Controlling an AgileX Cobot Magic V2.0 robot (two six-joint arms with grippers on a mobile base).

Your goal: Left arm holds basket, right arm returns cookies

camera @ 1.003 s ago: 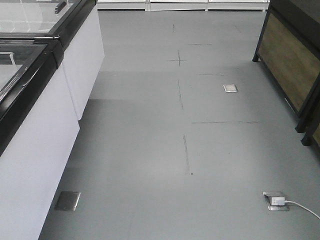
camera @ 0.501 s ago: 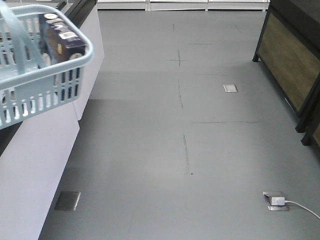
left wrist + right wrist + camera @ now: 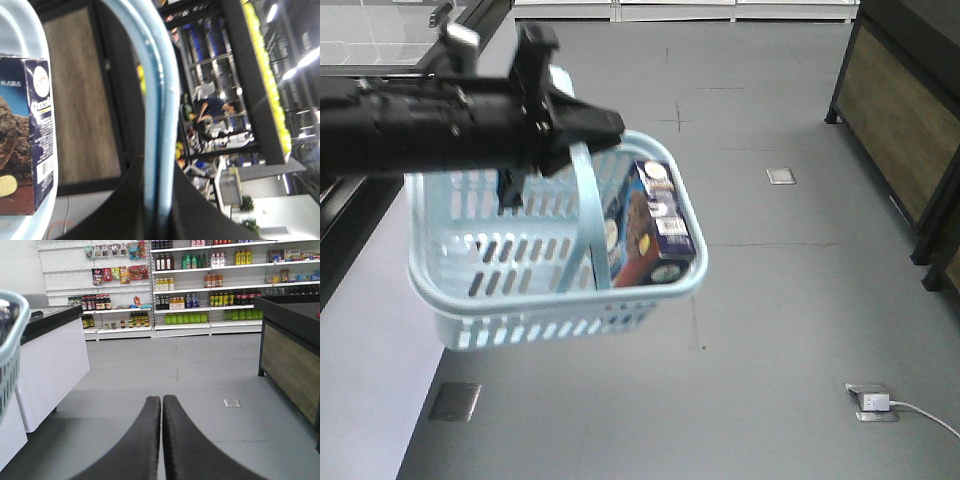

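Your left gripper (image 3: 588,128) is clamped on the handle (image 3: 582,215). The left wrist view shows the pale blue bar running up between its two dark fingers (image 3: 120,210). The basket (image 3: 470,300) hangs directly beneath that claw, tilted and off the floor (image 3: 770,300).

The cookies (image 3: 655,225) stand on end inside the basket, below the claw, against the wall farthest from the arm. From the left wrist, the box sits to one side of the handle with its barcode face showing.

Your right gripper (image 3: 161,400) has its fingers pressed together and holds nothing. The basket rim appears at the far left edge of its view.

Surroundings:
- A white freezer cabinet (image 3: 50,360) with a black top stands left of the right claw, close behind the basket on the arm side.
- A dark counter (image 3: 287,355) with a wood panel stands to the right.
- Stocked shelves (image 3: 200,290) lie well ahead.
- A floor socket (image 3: 873,400) with a white plug and cable lies on the floor, well to the right of the basket.
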